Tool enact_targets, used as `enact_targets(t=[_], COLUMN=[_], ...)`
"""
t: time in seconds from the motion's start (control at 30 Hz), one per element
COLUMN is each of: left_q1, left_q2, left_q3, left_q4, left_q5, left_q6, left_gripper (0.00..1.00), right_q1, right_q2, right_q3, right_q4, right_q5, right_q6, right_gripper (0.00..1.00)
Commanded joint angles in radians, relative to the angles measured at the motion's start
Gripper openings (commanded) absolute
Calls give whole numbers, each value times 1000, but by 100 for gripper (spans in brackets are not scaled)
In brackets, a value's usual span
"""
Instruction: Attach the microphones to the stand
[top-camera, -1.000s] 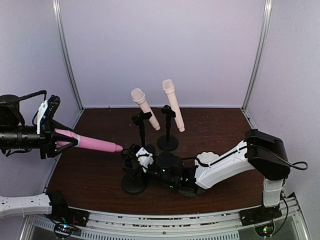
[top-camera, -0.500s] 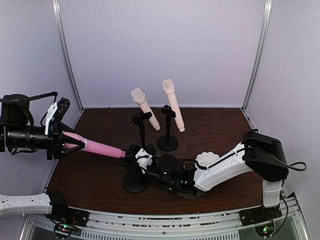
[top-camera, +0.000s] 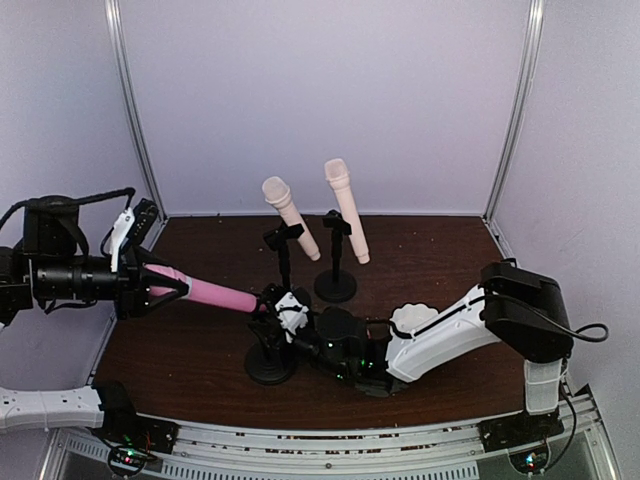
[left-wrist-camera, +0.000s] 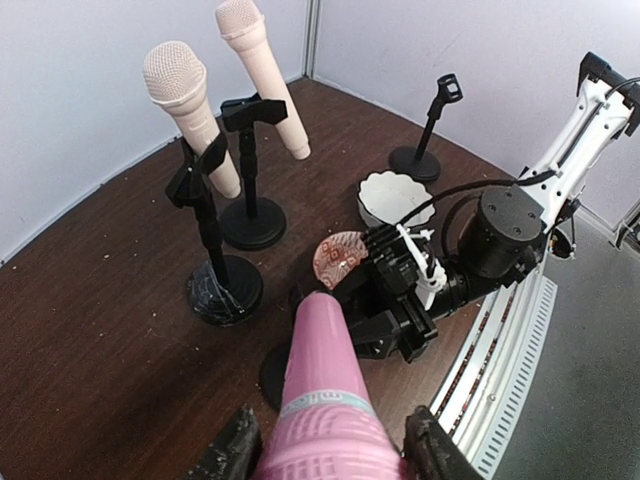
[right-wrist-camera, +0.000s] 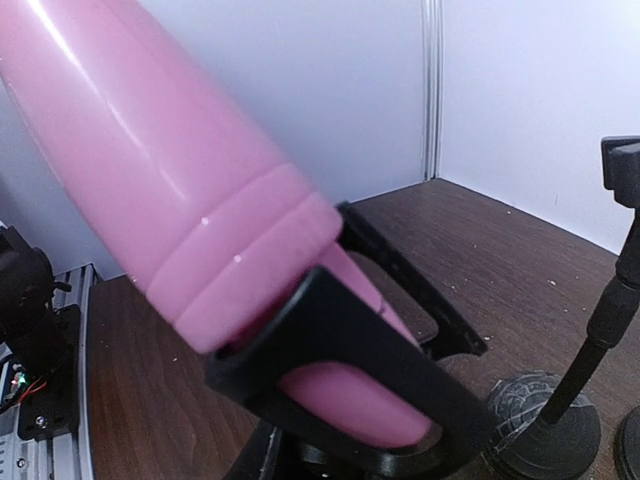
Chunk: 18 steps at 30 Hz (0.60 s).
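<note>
I'm seating the last one. My left gripper (left-wrist-camera: 335, 452) is clamped on the head end of the pink microphone (top-camera: 215, 293), whose tail is threaded into the clip (right-wrist-camera: 340, 370) of the near stand (top-camera: 268, 366). My right gripper (top-camera: 288, 312) sits at that clip; gripping or not, I can't tell. Next, I reckon, the tail needs pushing deeper, in line with the clip. A second ago it hung short, left of that stand.

A microphone (top-camera: 218, 294) reaches from the left pincer (top-camera: 170, 288) rightward to the right pincer (top-camera: 287, 318). Behind the right pincer, two other microphones (top-camera: 291, 217) sit in stands (top-camera: 335, 270) on the surface (top-camera: 440, 260).
</note>
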Motion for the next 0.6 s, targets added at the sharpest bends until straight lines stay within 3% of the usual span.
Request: enact_targets(t=[0.0,0.23,0.57], left_q1=[-40,-103,-119], left_q2=[32,65,96], left_q3=[-73,-102,-122], left_q4=[109,95,79], left_q5=[-14,-166,-279], left_q6=[-36,-66,-197], left_gripper=[0,0,0], right_q1=[13,17,28], right_q2=[30,34,33], right_q3=[18,15,0], right_q4=[-2,3,21], right_q5=[-32,-31,-16], right_q6=[-46,-50,-73], right_gripper=[0,0,0])
